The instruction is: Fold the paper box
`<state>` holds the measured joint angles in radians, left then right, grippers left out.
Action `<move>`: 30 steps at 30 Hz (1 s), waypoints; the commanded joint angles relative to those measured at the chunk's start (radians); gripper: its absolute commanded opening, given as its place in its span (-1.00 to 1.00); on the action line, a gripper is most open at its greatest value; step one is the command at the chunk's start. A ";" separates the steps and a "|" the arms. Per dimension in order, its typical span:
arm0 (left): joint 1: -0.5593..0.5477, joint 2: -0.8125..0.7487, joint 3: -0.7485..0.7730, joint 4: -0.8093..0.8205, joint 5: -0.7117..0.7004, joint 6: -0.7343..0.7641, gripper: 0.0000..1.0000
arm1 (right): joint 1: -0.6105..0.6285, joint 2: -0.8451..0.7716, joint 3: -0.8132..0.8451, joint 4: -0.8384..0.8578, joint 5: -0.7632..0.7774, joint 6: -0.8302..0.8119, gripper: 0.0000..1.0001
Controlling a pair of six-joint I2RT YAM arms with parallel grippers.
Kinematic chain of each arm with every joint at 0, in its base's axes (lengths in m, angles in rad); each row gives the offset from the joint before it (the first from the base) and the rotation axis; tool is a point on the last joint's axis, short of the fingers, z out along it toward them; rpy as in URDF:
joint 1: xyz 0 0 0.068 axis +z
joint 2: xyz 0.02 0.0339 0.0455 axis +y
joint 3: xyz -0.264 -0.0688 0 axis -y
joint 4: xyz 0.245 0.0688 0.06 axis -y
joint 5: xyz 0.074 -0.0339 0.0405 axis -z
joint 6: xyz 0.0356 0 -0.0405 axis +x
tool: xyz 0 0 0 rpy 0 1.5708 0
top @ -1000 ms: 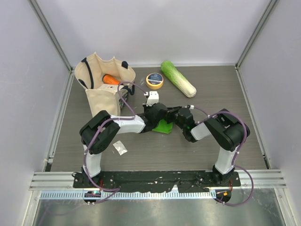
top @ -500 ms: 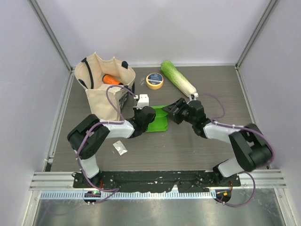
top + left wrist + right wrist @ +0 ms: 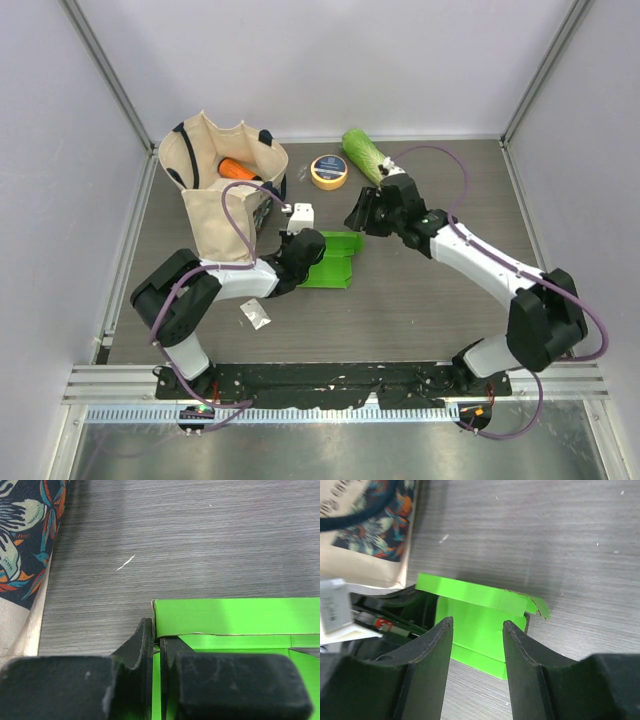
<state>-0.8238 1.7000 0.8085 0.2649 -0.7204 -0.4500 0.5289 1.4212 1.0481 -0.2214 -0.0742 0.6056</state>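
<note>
From above, the paper box (image 3: 335, 262) is seen near the desk's middle. Its left side is pinched by the left gripper (image 3: 305, 250), and the right gripper (image 3: 357, 212) is held just past its far edge. A tote bag (image 3: 215, 195), tape roll (image 3: 329, 171) and napa cabbage (image 3: 372, 155) are set apart.

At the left wrist, a thin green wall (image 3: 225, 616) is clamped.

At the right wrist, the jaws are spread and the box (image 3: 465, 592) is framed below, partly hidden by both grippers.
</note>
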 commanded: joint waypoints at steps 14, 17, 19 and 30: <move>-0.001 -0.040 -0.025 0.050 -0.027 0.031 -1.00 | 0.069 0.119 0.049 -0.009 0.149 0.039 0.00; -0.001 -0.048 -0.032 0.056 -0.030 0.031 -1.00 | 0.060 0.127 0.046 0.001 0.126 0.046 0.01; 0.000 -0.049 -0.034 0.057 -0.030 0.033 -1.00 | 0.054 0.133 0.029 0.023 0.087 0.080 0.01; 0.000 -0.057 -0.038 0.059 -0.028 0.034 -1.00 | 0.046 0.173 -0.043 0.145 0.016 0.183 -0.01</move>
<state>-0.8238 1.6829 0.7784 0.2890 -0.7212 -0.4332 0.5781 1.5856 1.0176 -0.1528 -0.0383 0.7506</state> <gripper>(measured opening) 0.066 0.497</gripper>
